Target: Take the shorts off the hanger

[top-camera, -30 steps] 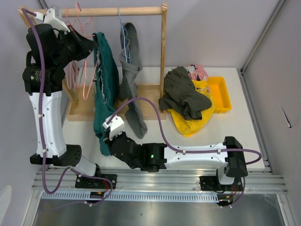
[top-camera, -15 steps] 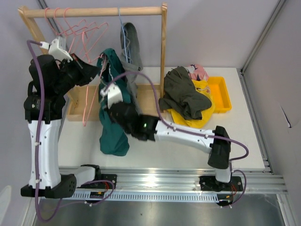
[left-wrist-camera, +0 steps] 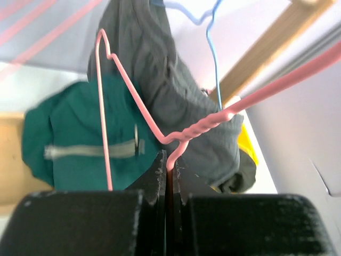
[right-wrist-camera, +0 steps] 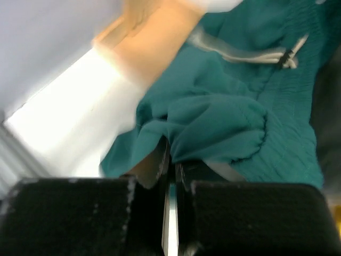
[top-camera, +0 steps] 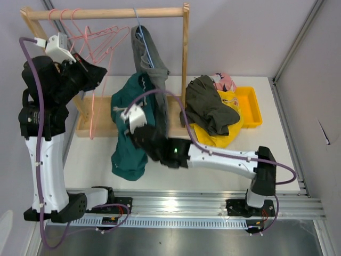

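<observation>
My left gripper (top-camera: 100, 72) is high at the left of the wooden rack and shut on the neck of an empty pink hanger (top-camera: 96, 101), which also shows in the left wrist view (left-wrist-camera: 133, 101). My right gripper (top-camera: 139, 128) is shut on a fold of the teal shorts (top-camera: 128, 149), which droop onto the table in front of the rack, free of the pink hanger. The right wrist view shows the teal cloth (right-wrist-camera: 229, 122) pinched between the jaws. The grey shorts (top-camera: 151, 61) hang on a blue hanger (top-camera: 139, 33) from the rail. Olive (top-camera: 209, 106), yellow (top-camera: 216, 138) and pink (top-camera: 225, 81) shorts lie piled at the right.
The rack's wooden rail (top-camera: 106, 13) carries several more pink hangers (top-camera: 80, 33). Its right post (top-camera: 185, 58) stands between the grey shorts and the pile. The rack's base tray (top-camera: 98, 124) lies under the hangers. A yellow bin (top-camera: 250, 106) sits at the right, partly under the pile.
The teal shorts have come off the pink hanger. My left gripper moved the bare hanger a little down and toward the front. My right gripper carried the shorts a little to the right.
</observation>
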`<state>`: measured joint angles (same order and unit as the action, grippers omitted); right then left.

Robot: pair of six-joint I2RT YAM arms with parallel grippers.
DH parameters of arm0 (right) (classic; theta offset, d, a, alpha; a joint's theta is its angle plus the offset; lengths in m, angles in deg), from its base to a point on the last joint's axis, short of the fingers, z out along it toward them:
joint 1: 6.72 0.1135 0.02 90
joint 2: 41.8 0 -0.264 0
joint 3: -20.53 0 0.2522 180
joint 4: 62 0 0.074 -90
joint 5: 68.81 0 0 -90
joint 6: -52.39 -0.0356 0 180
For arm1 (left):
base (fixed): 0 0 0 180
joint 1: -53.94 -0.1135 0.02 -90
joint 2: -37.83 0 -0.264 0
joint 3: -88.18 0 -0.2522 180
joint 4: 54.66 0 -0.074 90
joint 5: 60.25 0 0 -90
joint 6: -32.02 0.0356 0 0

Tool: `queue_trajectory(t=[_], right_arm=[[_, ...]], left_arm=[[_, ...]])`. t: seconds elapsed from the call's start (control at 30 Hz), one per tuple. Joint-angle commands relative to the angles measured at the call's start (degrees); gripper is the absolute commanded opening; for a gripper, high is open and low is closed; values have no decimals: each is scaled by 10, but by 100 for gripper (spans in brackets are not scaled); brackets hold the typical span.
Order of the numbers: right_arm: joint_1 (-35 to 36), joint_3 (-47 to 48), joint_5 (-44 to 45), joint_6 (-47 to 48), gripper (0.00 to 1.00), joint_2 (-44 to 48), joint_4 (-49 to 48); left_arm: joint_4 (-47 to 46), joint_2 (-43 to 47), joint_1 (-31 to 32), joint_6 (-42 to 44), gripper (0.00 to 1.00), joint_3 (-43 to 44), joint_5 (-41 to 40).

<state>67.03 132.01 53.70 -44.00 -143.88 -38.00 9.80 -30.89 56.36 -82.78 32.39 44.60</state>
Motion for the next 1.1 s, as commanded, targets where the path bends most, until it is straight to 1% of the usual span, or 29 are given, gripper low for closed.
queue_trajectory(t=[0.0,0.1,0.13,0.17,0.2,0.23,0.3,0.33,0.43,0.63,0.77,0.83,0.87,0.9,0.93,0.97,1.0,1.03,1.07], right_arm=[[94,-99,55,-36,0,111,-48],[151,-178,82,-48,0,187,-44],[194,-197,104,-46,0,205,-51],[215,-226,118,-42,0,223,-52],[234,-236,134,-41,0,250,-49],[270,-245,175,-42,0,262,-35],[299,-253,211,-49,0,290,0],[321,-256,247,-49,0,298,7],[343,-261,300,-65,0,329,47],[366,-266,354,-66,0,375,83],[395,-255,388,-23,0,404,85],[417,-242,432,1,0,408,88],[422,-224,450,14,0,408,92],[423,-214,486,44,0,408,96],[422,-199,504,65,0,408,87],[419,-191,514,105,0,411,66],[405,-188,515,197,0,418,-1],[395,-180,511,246,0,423,-40],[383,-173,502,286,0,428,-76]], left_arm=[[-24,-46,-5,25,0,64,-15],[-39,-89,-5,26,0,96,-10],[-47,-101,-5,26,0,105,-9],[-51,-114,-5,25,0,132,-7],[-52,-128,-5,24,0,143,-3],[-57,-156,-5,22,0,154,6],[-67,-184,-5,12,0,192,18],[-69,-212,-5,8,0,216,24],[-74,-264,-5,-5,0,257,26],[-101,-323,-7,-13,0,276,26],[-104,-342,-14,-10,0,277,22],[-94,-341,-15,-4,2,272,19],[-95,-337,-15,1,11,250,17],[-99,-325,-15,3,16,238,14],[-111,-318,-16,6,35,226,14],[-117,-311,-17,7,49,195,14],[-122,-302,-18,7,59,187,15],[-129,-296,-19,8,67,173,16],[-130,-293,-19,9,71,167,16]])
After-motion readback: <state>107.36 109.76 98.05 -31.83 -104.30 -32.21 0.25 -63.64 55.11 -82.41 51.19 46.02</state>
